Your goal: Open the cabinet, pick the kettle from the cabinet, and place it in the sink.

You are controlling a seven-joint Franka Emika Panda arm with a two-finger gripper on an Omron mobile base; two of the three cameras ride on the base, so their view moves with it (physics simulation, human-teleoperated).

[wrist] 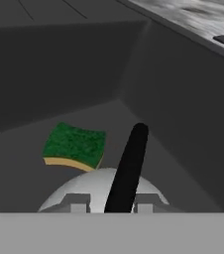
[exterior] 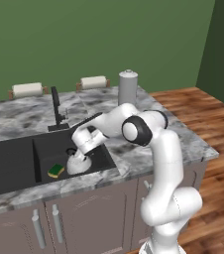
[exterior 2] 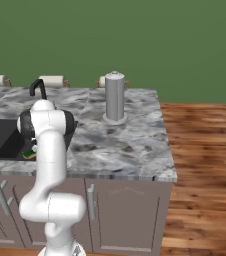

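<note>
The white-silver kettle [exterior: 78, 163] sits on the floor of the black sink [exterior: 15, 163], in its right part near the front wall. My gripper [exterior: 77, 152] reaches down into the basin right above it. In the hand view the kettle's dome [wrist: 84, 191] lies at the bottom, and its black arched handle [wrist: 129, 163] rises between my fingertips [wrist: 79, 203]. The jaws stand slightly apart on either side of the handle, with a small gap showing, so the gripper [wrist: 112, 204] is open. The cabinet is out of view.
A green and yellow sponge [exterior: 56, 170] lies on the sink floor just left of the kettle. The black faucet [exterior: 56, 106] stands behind the basin. A tall grey canister [exterior: 128, 87] sits at the counter's back, and three stools with pale backrests stand behind the counter. Under-counter doors [exterior: 79, 218] are shut.
</note>
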